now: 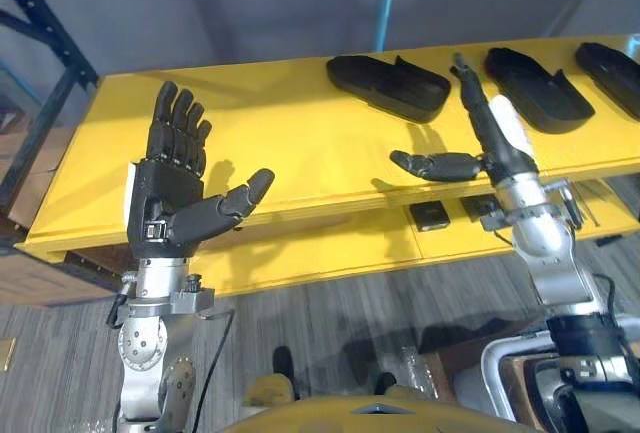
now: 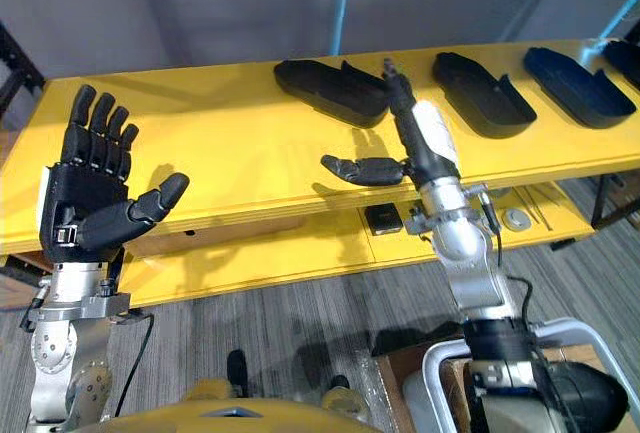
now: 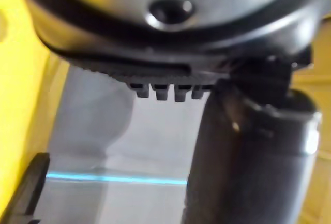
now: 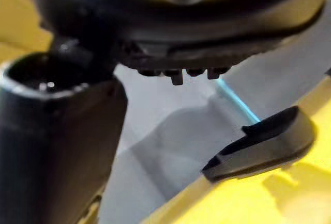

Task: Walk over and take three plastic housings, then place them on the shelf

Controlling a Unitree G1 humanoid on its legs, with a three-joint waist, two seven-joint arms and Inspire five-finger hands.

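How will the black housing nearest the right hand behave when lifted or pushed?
The housing by the open right hand looks like a thin, open shell, so it is probably stiff and light for its size. Lying long and low on the yellow table, it should slide rather than roll or tip.

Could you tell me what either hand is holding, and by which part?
Nothing is held: the left hand and right hand are both open; the housings lie on the yellow table.
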